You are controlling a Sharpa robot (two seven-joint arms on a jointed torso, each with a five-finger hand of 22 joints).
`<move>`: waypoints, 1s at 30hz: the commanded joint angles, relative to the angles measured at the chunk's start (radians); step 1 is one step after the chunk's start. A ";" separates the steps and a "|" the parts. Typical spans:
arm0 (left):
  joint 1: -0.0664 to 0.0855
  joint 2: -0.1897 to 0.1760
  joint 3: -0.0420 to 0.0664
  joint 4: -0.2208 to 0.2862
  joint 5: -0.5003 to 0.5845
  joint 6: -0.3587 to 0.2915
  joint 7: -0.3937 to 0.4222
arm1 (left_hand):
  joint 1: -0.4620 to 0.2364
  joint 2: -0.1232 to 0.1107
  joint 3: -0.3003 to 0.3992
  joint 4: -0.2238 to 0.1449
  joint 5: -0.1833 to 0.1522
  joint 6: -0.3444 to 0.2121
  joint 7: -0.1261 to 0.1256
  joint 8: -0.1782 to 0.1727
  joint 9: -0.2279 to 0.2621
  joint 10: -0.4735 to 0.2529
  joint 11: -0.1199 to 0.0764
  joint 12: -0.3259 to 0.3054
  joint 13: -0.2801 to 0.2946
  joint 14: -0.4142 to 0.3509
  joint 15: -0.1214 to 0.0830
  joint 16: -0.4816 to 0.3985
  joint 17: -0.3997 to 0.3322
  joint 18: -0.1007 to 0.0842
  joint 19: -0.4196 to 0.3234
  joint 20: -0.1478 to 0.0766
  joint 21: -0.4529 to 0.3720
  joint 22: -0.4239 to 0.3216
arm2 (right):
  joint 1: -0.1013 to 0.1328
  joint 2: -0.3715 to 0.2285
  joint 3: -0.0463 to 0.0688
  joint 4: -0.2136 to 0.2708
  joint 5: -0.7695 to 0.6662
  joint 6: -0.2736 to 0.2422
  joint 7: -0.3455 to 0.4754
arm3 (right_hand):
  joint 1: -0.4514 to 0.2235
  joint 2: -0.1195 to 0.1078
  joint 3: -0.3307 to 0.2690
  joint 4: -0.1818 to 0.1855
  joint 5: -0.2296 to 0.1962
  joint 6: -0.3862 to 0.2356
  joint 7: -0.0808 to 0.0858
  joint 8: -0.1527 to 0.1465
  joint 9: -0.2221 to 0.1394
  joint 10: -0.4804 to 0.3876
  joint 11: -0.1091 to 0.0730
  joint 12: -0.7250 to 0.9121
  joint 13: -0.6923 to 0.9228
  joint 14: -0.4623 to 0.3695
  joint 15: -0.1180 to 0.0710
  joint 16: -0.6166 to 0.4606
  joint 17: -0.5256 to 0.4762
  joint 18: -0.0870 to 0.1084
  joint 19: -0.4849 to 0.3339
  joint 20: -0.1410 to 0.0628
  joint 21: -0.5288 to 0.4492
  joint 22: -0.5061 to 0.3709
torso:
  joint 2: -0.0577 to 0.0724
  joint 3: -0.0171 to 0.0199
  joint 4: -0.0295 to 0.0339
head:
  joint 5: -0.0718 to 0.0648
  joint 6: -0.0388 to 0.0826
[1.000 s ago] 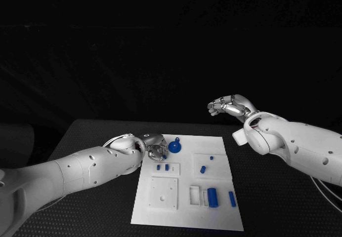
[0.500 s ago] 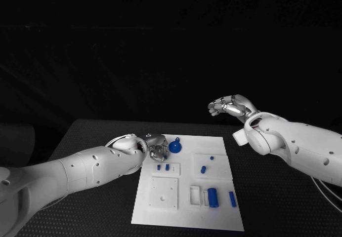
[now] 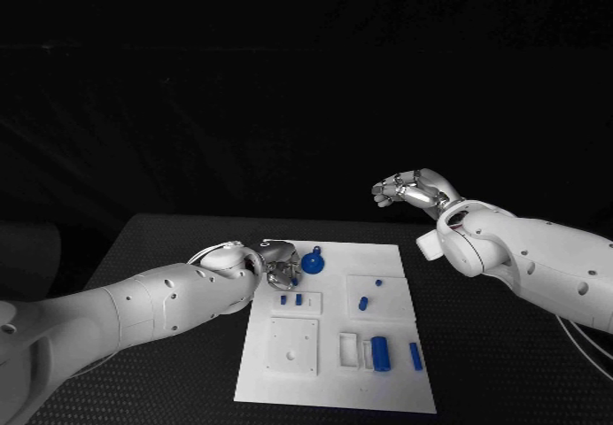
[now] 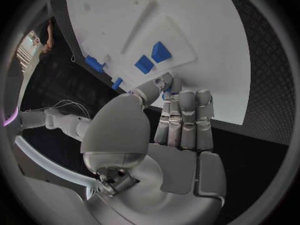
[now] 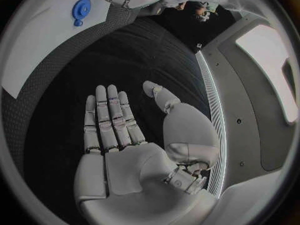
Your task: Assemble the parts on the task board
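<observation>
The white task board point(image 3: 347, 268) lies in the middle of the black table. My left hand point(image 3: 276, 267) hovers over its far left corner, beside a round blue part with a tab point(image 3: 313, 261). In the left wrist view the thumb point(image 4: 150, 89) meets the straight fingers point(image 4: 184, 120), and a sliver of a small blue part point(image 4: 166, 91) shows pinched between them. Two small blue pegs point(image 3: 291, 299) stand just in front of that hand. My right hand point(image 3: 411, 189) is raised high beyond the board's far right corner; its palm point(image 5: 134, 170) holds nothing and its fingers are apart.
More blue parts are on the board: two small pegs point(image 3: 370, 294) at the right, a thick cylinder point(image 3: 379, 352) and a slim bar point(image 3: 415, 355) near the front. A white square plate point(image 3: 294, 345) and a slotted block point(image 3: 349, 348) sit beside them.
My left hand has shifted very slightly over the board's far left corner. The right arm and the parts on the board have not moved.
</observation>
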 commanded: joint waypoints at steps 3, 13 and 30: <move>-0.009 -0.005 -0.006 0.005 0.022 -0.004 0.011 | 0.001 -0.009 0.006 -0.010 0.002 -0.092 0.036 -0.048 -0.020 -0.028 0.008 -0.020 -0.008 -0.012 0.008 -0.003 -0.002 0.008 -0.009 -0.037 0.002 0.016 | 0.000 0.000 0.000 0.001 -0.001 0.010 0.008 | 0.010 0.000 0.003 0.002 0.005 -0.002 0.002 0.004 -0.001 0.005 0.002 -0.007 0.000 -0.004 0.002 0.004 -0.002 0.009 -0.007 0.002 -0.005 0.002 | 0.000 -0.0010 0.0015 | -0.001 0.002; -0.009 -0.012 -0.006 0.006 0.028 -0.029 0.010 | 0.013 -0.047 0.007 -0.011 -0.008 -0.176 0.028 -0.083 -0.042 -0.060 0.026 -0.044 -0.017 -0.026 0.026 -0.008 -0.007 0.016 -0.017 -0.018 -0.001 0.016 | 0.000 0.000 0.000 -0.001 -0.001 0.011 0.008 | 0.010 0.000 0.003 0.001 0.005 -0.003 0.002 0.004 -0.002 0.005 0.002 -0.007 0.000 -0.004 0.003 0.004 -0.002 0.008 -0.008 0.002 -0.005 0.002 | 0.000 -0.0013 0.0000 | 0.000 0.002; -0.009 -0.059 0.001 0.016 0.064 -0.090 0.017 | 0.030 -0.052 0.011 -0.005 -0.008 -0.204 0.032 -0.083 -0.045 -0.058 0.027 -0.046 -0.016 -0.024 0.026 -0.005 -0.009 0.022 -0.013 -0.015 0.001 0.017 | -0.002 -0.009 0.000 -0.006 -0.051 0.024 -0.025 | 0.024 0.002 0.008 -0.009 0.004 -0.004 0.003 0.004 -0.002 0.005 0.002 -0.009 0.000 -0.004 0.003 0.005 -0.003 0.009 -0.008 0.001 -0.006 0.004 | 0.000 0.0000 0.0000 | -0.003 0.006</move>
